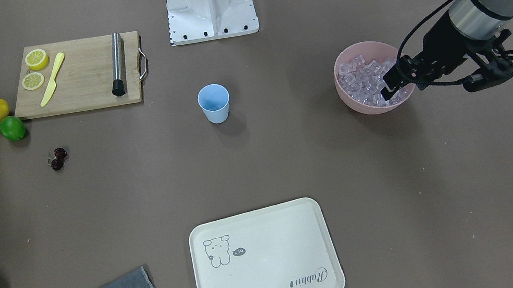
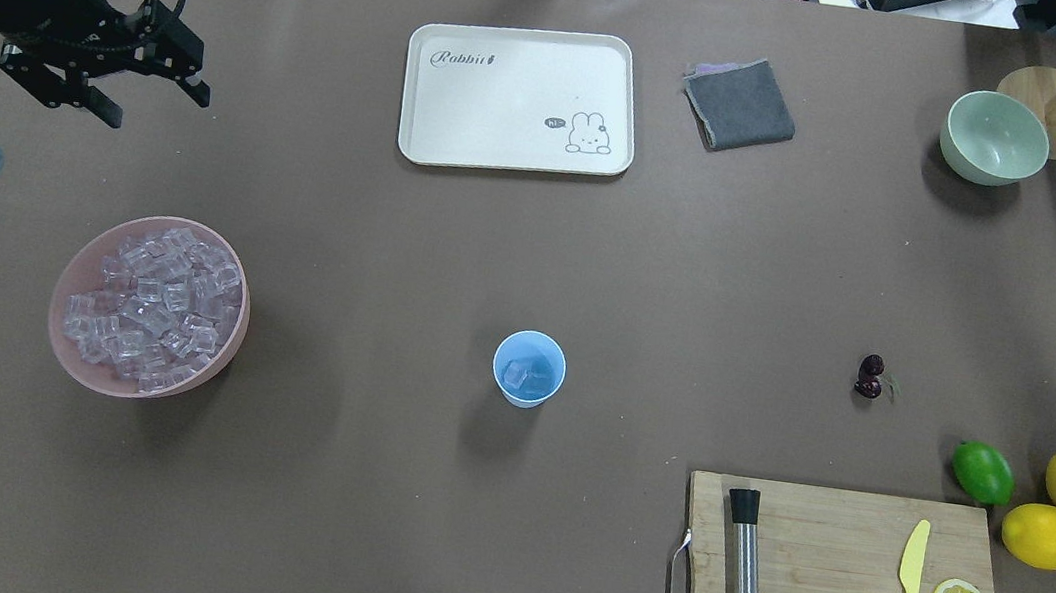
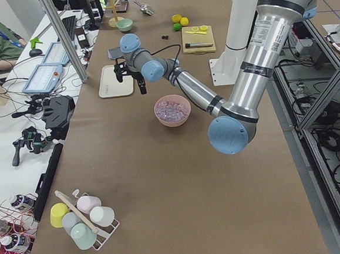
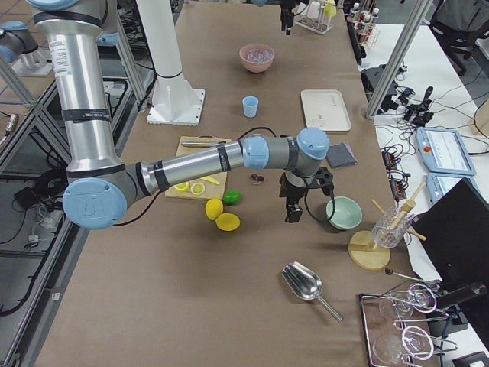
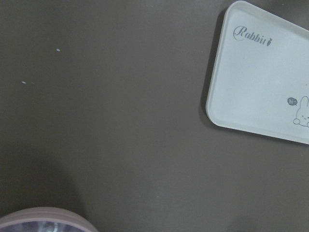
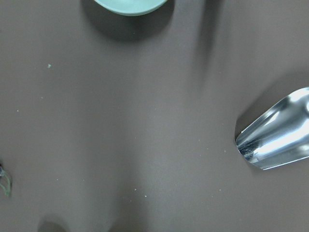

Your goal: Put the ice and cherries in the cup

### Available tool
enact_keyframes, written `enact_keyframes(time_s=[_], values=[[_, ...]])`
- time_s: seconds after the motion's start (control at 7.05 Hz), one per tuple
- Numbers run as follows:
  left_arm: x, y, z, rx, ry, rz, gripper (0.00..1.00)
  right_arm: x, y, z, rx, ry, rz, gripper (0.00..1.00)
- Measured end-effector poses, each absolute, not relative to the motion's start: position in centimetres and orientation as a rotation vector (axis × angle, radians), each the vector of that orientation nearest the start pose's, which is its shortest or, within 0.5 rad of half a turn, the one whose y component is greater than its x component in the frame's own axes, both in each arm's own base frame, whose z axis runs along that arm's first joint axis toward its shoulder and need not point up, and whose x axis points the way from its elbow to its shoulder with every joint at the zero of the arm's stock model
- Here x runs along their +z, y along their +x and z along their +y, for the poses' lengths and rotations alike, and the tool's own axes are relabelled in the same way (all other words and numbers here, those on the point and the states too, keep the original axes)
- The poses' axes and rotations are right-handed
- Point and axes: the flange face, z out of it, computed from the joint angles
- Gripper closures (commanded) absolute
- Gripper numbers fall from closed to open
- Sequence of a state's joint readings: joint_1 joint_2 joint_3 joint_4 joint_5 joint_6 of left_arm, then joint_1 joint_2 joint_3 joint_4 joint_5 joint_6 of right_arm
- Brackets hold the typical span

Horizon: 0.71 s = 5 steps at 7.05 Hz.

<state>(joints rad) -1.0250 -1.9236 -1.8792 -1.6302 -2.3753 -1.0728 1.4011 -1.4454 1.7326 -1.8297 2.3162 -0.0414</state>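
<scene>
The light blue cup (image 2: 529,369) stands upright mid-table with a few ice cubes in it; it also shows in the front view (image 1: 214,103). Many more ice cubes (image 2: 154,306) fill the pink bowl (image 2: 174,386) on my left side. The dark cherries (image 2: 870,376) lie on the table right of the cup, also seen in the front view (image 1: 58,159). My left gripper (image 2: 158,110) is open and empty, raised above the table beyond the pink bowl. My right gripper (image 4: 294,212) hangs near the pale green bowl; it is open.
A cream tray (image 2: 425,148) and a grey cloth (image 2: 739,104) lie at the far side. A pale green bowl (image 2: 995,138) and a steel scoop (image 6: 275,140) are far right. A cutting board (image 2: 826,575) with lemon slices, knife and steel rod, plus lemons and a lime (image 2: 983,472), are near right.
</scene>
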Motion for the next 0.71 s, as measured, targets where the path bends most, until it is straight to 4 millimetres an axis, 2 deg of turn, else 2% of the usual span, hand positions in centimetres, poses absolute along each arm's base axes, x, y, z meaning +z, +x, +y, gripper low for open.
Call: enact_keyframes(time_s=[0.43,0.57,0.71], values=[[35.3,32.1,-44.9,-0.062,-0.18,0.893,0.04,54.7,-3.0,-53.5,-0.218,-0.031,-0.747,0.0],[36.9,32.9,-42.5,-0.028,-0.207,0.869,0.08,54.8,-3.2,-53.5,-0.22,-0.035,-0.746,0.0],[37.8,33.0,-41.3,-0.002,-0.217,0.857,0.07,55.1,-3.4,-53.5,-0.222,-0.037,-0.746,0.0]])
